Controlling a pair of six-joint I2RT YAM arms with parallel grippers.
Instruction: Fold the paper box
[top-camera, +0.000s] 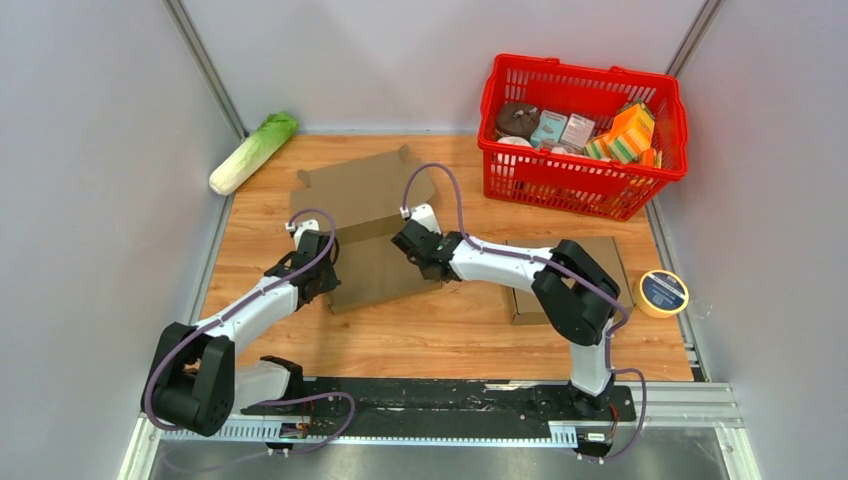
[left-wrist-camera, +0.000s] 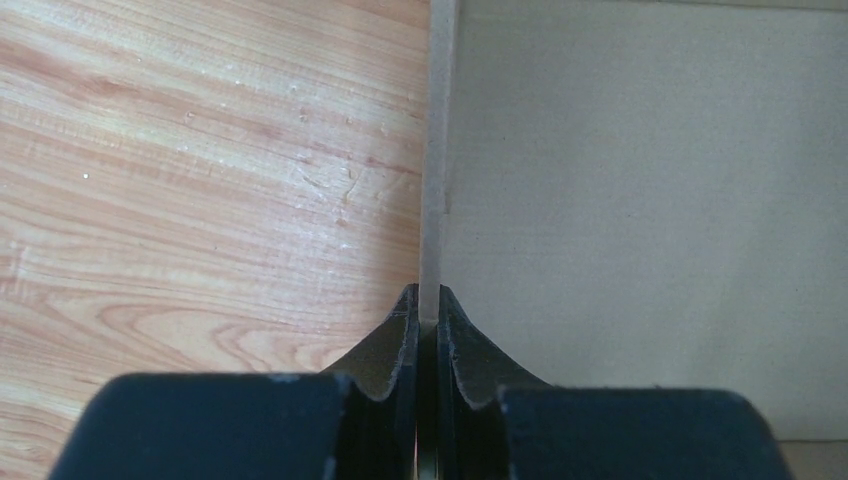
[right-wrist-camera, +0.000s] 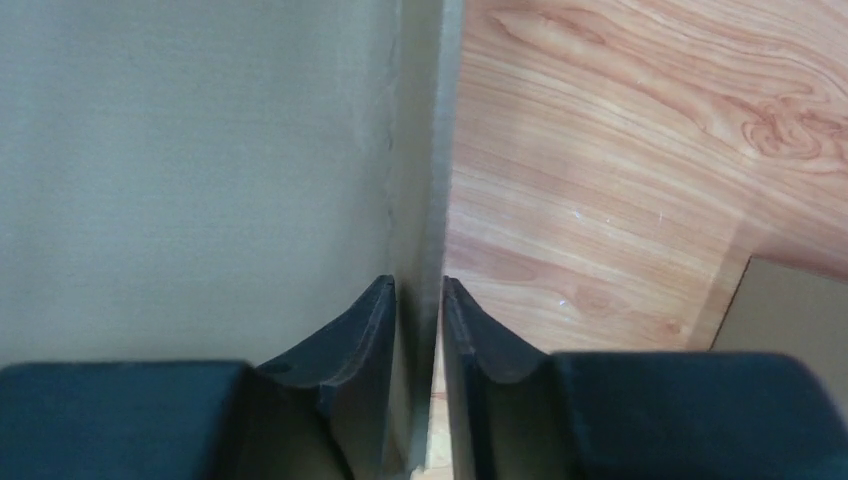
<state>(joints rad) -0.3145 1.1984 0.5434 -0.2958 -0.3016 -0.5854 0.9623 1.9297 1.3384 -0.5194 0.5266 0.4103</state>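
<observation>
The open brown paper box lies in the middle of the wooden table, one panel reaching toward the far side. The left gripper is at the box's left edge. Its wrist view shows the fingers pressed together on that thin edge, with the box panel to one side and bare wood to the other. The right gripper is at the box's right edge. Its fingers straddle the edge of the panel closely, but a sliver of gap shows at one finger, so it is not clamped. A red basket of packets stands at the far right, a cabbage at the far left, and a roll of tape at the right. A second, closed cardboard box lies under the right arm.
</observation>
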